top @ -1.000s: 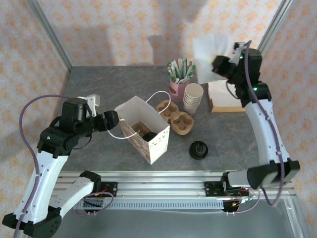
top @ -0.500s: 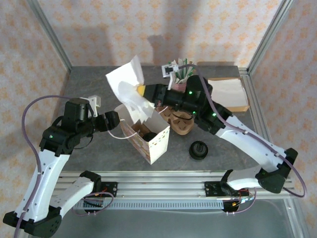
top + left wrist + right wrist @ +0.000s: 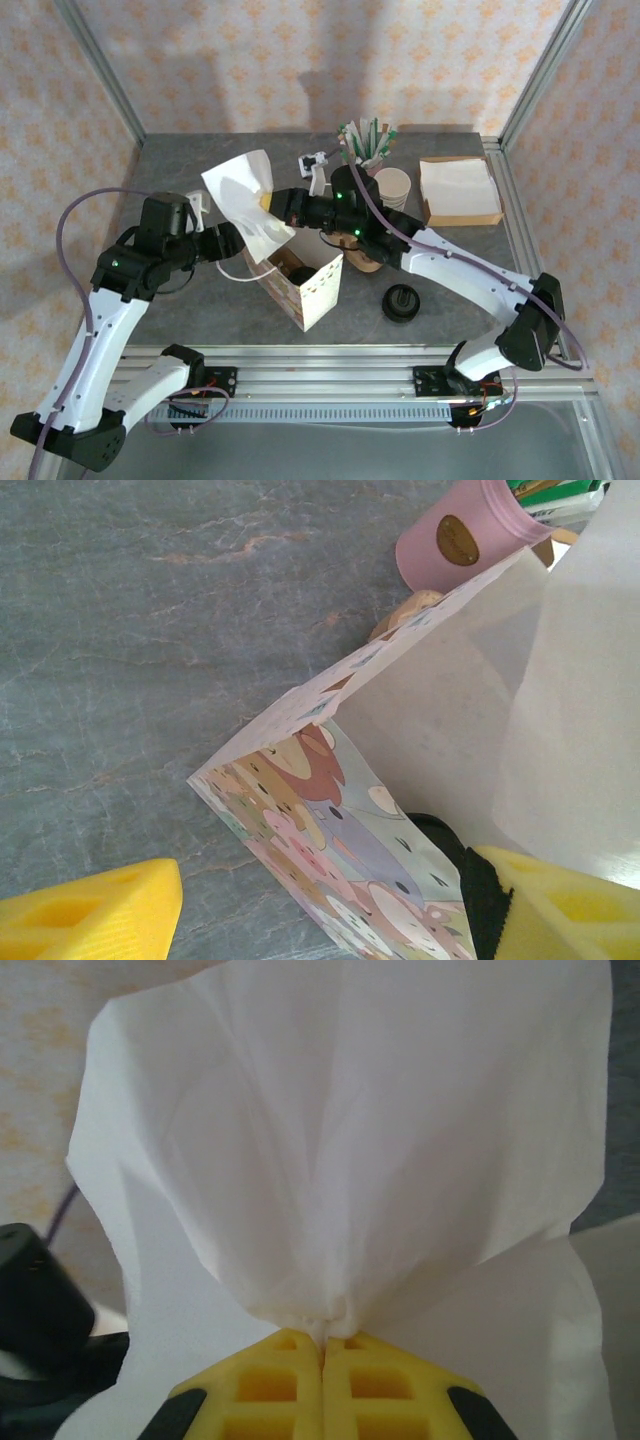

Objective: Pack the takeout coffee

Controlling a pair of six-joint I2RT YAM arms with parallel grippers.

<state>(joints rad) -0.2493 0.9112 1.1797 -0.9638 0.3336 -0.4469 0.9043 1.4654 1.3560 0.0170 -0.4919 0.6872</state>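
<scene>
Here, yellow fingers [image 3: 270, 1390] pressed tightly together: the right gripper [image 3: 322, 1345] pinches a gathered white napkin [image 3: 340, 1140] and holds it in the air above the far-left rim of the paper bag [image 3: 318, 290]. The left gripper [image 3: 330, 910] has its fingers spread, one outside the bag's patterned wall and one beyond it; whether either touches the paper cannot be told.

Low inside the bag sits a dark round shape [image 3: 432, 830], probably the black lid of the takeout coffee. The cup under it is hidden by the bag's wall. If so, the drink is packed and the napkin is the step in hand. It has not been dropped in, and the right arm has yet to let go.

The bag stands near the middle of the grey, stone-patterned worktop [image 3: 190, 170]. A stack of black lids [image 3: 402, 302] lies towards the near edge, right of the bag. A pile of napkins [image 3: 458, 185] occupies the far right corner. A stack of cream cups [image 3: 396, 186] and a pink cup [image 3: 455, 540] of sticks stand by the far edge. Peach floral wallpaper [image 3: 300, 50] and an aluminium frame [image 3: 100, 70] enclose the cell.
</scene>
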